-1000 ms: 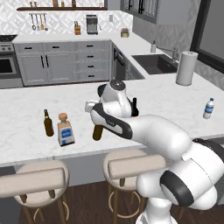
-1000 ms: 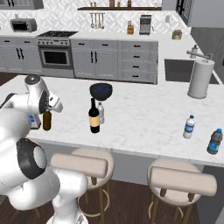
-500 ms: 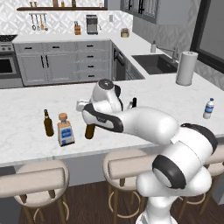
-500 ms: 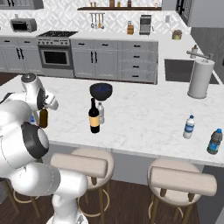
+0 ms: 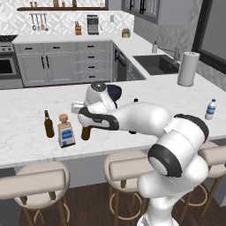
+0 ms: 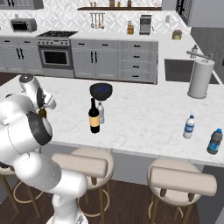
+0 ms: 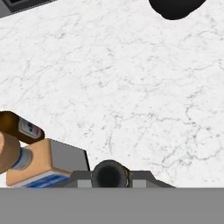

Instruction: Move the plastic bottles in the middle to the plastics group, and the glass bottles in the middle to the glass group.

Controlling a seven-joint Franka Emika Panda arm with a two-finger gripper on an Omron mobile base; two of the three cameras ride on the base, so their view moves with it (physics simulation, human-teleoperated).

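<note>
Two glass btls stand in the glass group at the left of the worktop (image 5: 26, 150): slim dark-brown beer bottle (image 5: 48, 124) and square blue-label bottle (image 5: 65, 131), close together. My claw (image 5: 86, 120) hangs just beside them, pinching the amber beer bottle (image 5: 86, 132) by its neck. From the left base view its base looks near the worktop, just beside the square btl; it's not set down yet.

Progress, my judgement: amber btl is still being carried to the glass group, needs bringing closer and lowering before release. Left to do: wine bottle (image 6: 93, 117) and the small whitish plastic bottle (image 6: 101, 113) stand mid-worktop, touching or nearly so, in front of the dark bowl (image 6: 101, 91). Wine goes to the glass group; whitish one goes to the plastics group, i.e. the clear water bottle (image 6: 188, 127), well apart on the right side. Roughly a third done once I let go.

View diffs: left base view gives the glass group and my grip side-on, but my arm covers the middle btls. Right base view gives the middle pair and water btl plainly, plus a dark btl by the right edge; there my arm hides the glass group. Hand view looks straight down: round mouth of the held btl between my tips, square btl and brown btl at lower left, bowl rim at top.
</note>
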